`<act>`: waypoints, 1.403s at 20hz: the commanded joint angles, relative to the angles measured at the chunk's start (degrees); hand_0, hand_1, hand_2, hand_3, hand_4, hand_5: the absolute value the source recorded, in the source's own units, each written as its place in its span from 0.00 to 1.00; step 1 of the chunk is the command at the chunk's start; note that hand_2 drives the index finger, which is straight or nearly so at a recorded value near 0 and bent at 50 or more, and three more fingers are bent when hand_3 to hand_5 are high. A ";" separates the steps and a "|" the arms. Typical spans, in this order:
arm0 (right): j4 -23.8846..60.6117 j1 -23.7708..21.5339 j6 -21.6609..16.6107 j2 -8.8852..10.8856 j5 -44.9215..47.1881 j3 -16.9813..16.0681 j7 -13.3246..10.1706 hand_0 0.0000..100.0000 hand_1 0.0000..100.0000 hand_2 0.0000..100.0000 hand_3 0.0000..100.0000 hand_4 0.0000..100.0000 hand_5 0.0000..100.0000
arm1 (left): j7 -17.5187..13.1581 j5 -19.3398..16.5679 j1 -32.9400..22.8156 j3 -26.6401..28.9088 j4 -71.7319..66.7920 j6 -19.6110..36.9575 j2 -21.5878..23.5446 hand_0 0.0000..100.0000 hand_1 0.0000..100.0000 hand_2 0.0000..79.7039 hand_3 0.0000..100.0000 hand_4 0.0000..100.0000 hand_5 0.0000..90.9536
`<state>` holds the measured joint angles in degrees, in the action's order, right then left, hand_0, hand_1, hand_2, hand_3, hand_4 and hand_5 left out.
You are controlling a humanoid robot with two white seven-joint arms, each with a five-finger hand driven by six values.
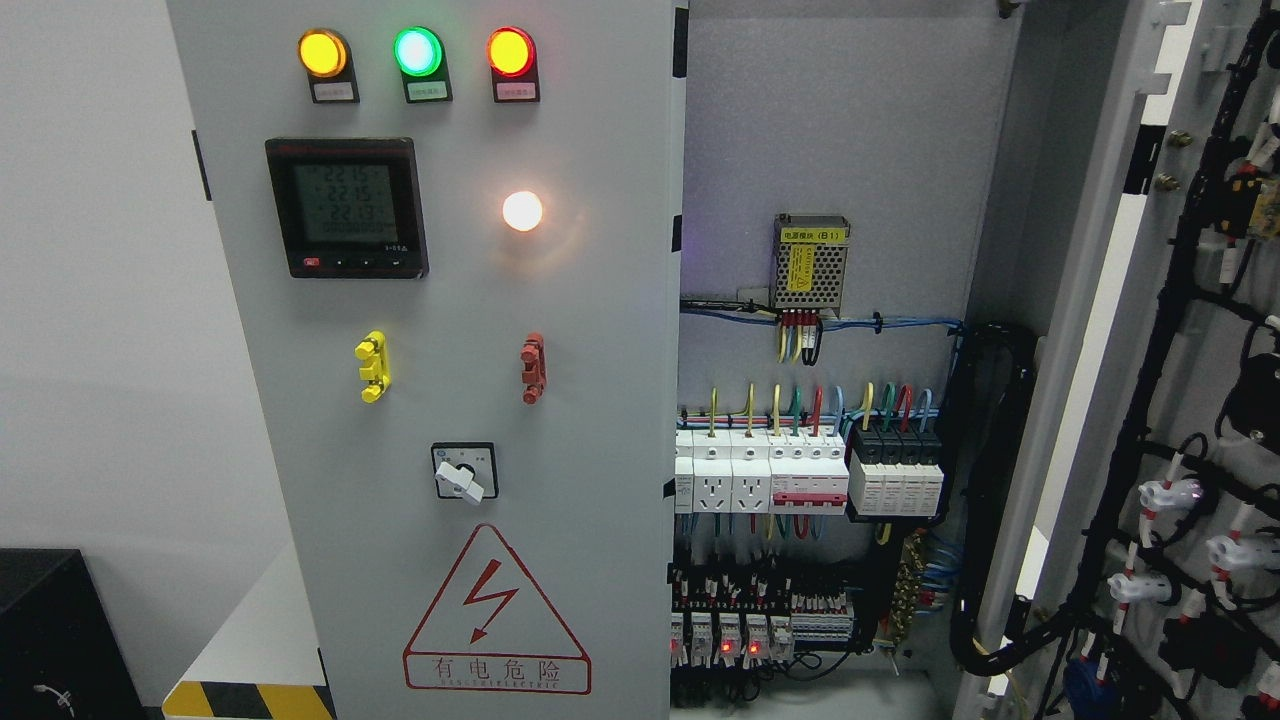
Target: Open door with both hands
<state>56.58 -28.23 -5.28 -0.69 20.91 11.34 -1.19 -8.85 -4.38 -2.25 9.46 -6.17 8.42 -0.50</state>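
Observation:
A grey electrical cabinet fills the head view. Its left door (450,400) is closed and carries three lit lamps, yellow (322,53), green (417,52) and red (510,51), a black meter (347,207), a white lamp (522,211), a yellow handle (372,366), a red handle (533,368), a rotary switch (463,473) and a red shock warning triangle (496,620). The right door (1180,400) stands swung open at the right, its wired inner side facing me. The cabinet interior (830,450) is exposed. Neither of my hands shows.
Inside are a yellow-labelled power module (811,262), rows of white and black breakers (805,475), coloured wires and relays with red lights (735,640). A white wall lies at the left, with a black box (60,640) at the lower left and yellow-black floor tape (250,700).

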 commanded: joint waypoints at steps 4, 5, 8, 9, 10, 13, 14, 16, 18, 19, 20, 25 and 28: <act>57.22 -10.62 -7.54 13.08 -0.07 8.26 15.75 0.00 0.00 0.00 0.00 0.00 0.00 | -0.11 9.11 2.33 -4.87 -2.53 0.28 0.06 0.00 0.00 0.00 0.00 0.00 0.00; 58.97 -10.27 -7.99 13.26 -0.16 8.18 16.65 0.00 0.00 0.00 0.00 0.00 0.00 | -0.11 10.61 2.51 -6.28 -2.53 0.28 0.06 0.00 0.00 0.00 0.00 0.00 0.00; 62.85 -6.33 -8.43 13.44 -0.34 7.56 16.66 0.00 0.00 0.00 0.00 0.00 0.00 | -0.20 10.71 2.51 -6.56 -2.53 0.28 -0.21 0.00 0.00 0.00 0.00 0.00 0.00; 63.03 -4.66 -9.39 13.44 -0.34 7.30 16.66 0.00 0.00 0.00 0.00 0.00 0.00 | -0.20 10.71 2.51 -6.74 -2.53 0.28 -0.29 0.00 0.00 0.00 0.00 0.00 0.00; 63.04 -2.99 -10.53 13.44 -0.34 7.04 16.66 0.00 0.00 0.00 0.00 0.00 0.00 | -0.29 10.71 2.51 -7.26 -2.53 0.28 -0.38 0.00 0.00 0.00 0.00 0.00 0.00; 62.95 5.08 -11.77 12.65 -0.43 5.37 16.57 0.00 0.00 0.00 0.00 0.00 0.00 | -0.38 10.89 2.51 -11.47 -2.35 0.28 -1.00 0.00 0.00 0.00 0.00 0.00 0.00; 62.86 8.16 -11.69 12.47 -0.34 4.49 16.57 0.00 0.00 0.00 0.00 0.00 0.00 | -0.46 10.89 2.51 -11.83 -2.26 0.28 -1.09 0.00 0.00 0.00 0.00 0.00 0.00; 62.25 14.66 -11.34 12.21 -0.34 2.65 16.48 0.00 0.00 0.00 0.00 0.00 0.00 | -0.55 10.80 2.60 -11.75 -2.18 0.28 -1.78 0.00 0.00 0.00 0.00 0.00 0.00; 60.84 20.29 -11.16 11.50 -0.34 1.59 16.48 0.00 0.00 0.00 0.00 0.00 0.00 | -0.55 10.80 2.86 -11.75 -2.09 0.28 -2.23 0.00 0.00 0.00 0.00 0.00 0.00; 60.40 22.75 -11.07 11.33 -0.25 1.32 16.48 0.00 0.00 0.00 0.00 0.00 0.00 | -0.55 10.80 3.04 -11.75 -1.48 0.28 -2.32 0.00 0.00 0.00 0.00 0.00 0.00; 59.88 25.21 -10.64 10.80 0.01 1.32 16.48 0.00 0.00 0.00 0.00 0.00 0.00 | -0.55 10.80 3.13 -11.75 -0.69 0.28 -2.40 0.00 0.00 0.00 0.00 0.00 0.00; 52.77 36.56 -3.70 8.17 0.19 1.23 16.48 0.00 0.00 0.00 0.00 0.00 0.00 | -0.55 10.71 3.13 -11.66 1.16 0.28 -2.76 0.00 0.00 0.00 0.00 0.00 0.00; 46.44 43.67 -1.93 5.01 0.19 0.10 16.48 0.00 0.00 0.00 0.00 0.00 0.00 | -0.20 10.98 3.48 -11.31 1.52 0.20 -2.84 0.00 0.00 0.00 0.00 0.00 0.00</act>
<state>108.69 2.38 -9.19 8.48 20.97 13.74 15.45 -9.57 6.33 -0.01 -0.06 -6.55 8.76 -2.12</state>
